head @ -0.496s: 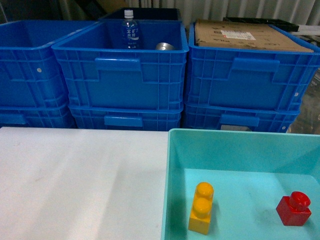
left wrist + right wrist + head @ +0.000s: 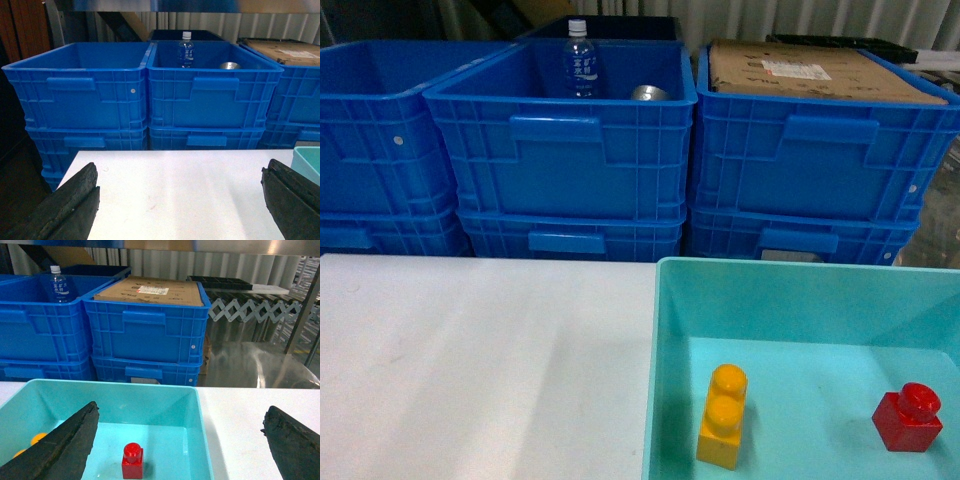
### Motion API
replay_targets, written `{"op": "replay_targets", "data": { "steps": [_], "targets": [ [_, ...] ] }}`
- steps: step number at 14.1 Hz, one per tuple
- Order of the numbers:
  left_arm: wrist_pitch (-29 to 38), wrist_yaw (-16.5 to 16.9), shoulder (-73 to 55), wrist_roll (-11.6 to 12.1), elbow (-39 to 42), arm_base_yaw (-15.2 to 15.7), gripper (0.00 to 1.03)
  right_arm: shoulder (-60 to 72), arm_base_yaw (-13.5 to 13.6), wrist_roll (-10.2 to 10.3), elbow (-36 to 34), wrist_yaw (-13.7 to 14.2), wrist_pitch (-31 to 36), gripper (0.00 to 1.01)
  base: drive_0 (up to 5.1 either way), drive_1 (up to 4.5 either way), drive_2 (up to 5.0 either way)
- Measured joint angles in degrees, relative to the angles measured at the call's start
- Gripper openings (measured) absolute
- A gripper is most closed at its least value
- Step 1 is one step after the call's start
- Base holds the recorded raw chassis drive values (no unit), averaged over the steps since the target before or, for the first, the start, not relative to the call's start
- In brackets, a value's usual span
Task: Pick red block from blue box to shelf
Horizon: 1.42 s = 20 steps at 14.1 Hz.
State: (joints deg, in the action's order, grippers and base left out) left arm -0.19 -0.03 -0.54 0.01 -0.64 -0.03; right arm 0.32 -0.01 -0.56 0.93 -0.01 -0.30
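Red block point(image 2: 908, 417): upright, stud up, on the floor of the blue box point(image 2: 800, 275), toward 4 o'clock in my head view. Yellow brick point(image 2: 724, 417): two studs, upright in the same box, at 9 o'clock from the red block and well apart from it. The blue box stands on the white counter point(image 2: 480, 360), at its right side. My right tool point(image 2: 180, 440): fingers wide apart, empty, hovering over the box with the red block point(image 2: 132, 461) below and between them, nearer the left finger. My left tool point(image 2: 180, 200): fingers wide apart, empty, over bare counter. Dark blue crates point(image 2: 560, 140): stacked beyond the counter at 12 o'clock; one holds a water bottle point(image 2: 580, 60), another a cardboard carton point(image 2: 810, 70). Shelf beam point(image 2: 210, 245): a shiny steel strip along the top of my right wrist view.
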Motion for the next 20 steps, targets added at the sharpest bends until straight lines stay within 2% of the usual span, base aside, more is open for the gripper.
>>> {"op": "replay_targets", "data": {
  "steps": [11, 12, 13, 15, 16, 18, 20],
  "targets": [
    [0.0, 0.0, 0.0, 0.0, 0.0, 0.0, 0.98, 0.0, -0.31, 0.22, 0.0, -0.35, -0.42, 0.98, 0.0, 0.0, 0.0],
    [0.0, 0.0, 0.0, 0.0, 0.0, 0.0, 0.98, 1.99, -3.15, 1.86, 0.04, -3.43, 0.35, 0.98, 0.0, 0.0, 0.0],
    [-0.02, -0.02, 0.0, 0.0, 0.0, 0.0, 0.98, 9.05, -4.9, 4.59, 0.63, -5.95, 5.62, 0.98, 0.0, 0.0, 0.0],
    [0.0, 0.0, 0.0, 0.0, 0.0, 0.0, 0.98, 29.33, -1.81, 7.72, 6.8, -7.65, 19.87, 0.98, 0.0, 0.0, 0.0],
    [-0.02, 0.0, 0.0, 0.0, 0.0, 0.0, 0.98, 39.17, -0.07, 8.59, 12.48, -7.5, 23.47, 0.98, 0.0, 0.0, 0.0],
    [0.0, 0.0, 0.0, 0.0, 0.0, 0.0, 0.98, 57.53, 4.74, 8.55, 21.7, -6.62, 24.24, 0.98, 0.0, 0.0, 0.0],
    [-0.02, 0.0, 0.0, 0.02, 0.0, 0.0, 0.98, 72.06, 6.43, 9.05, 28.35, -7.67, 23.1, 0.98, 0.0, 0.0, 0.0]
  ]
}}
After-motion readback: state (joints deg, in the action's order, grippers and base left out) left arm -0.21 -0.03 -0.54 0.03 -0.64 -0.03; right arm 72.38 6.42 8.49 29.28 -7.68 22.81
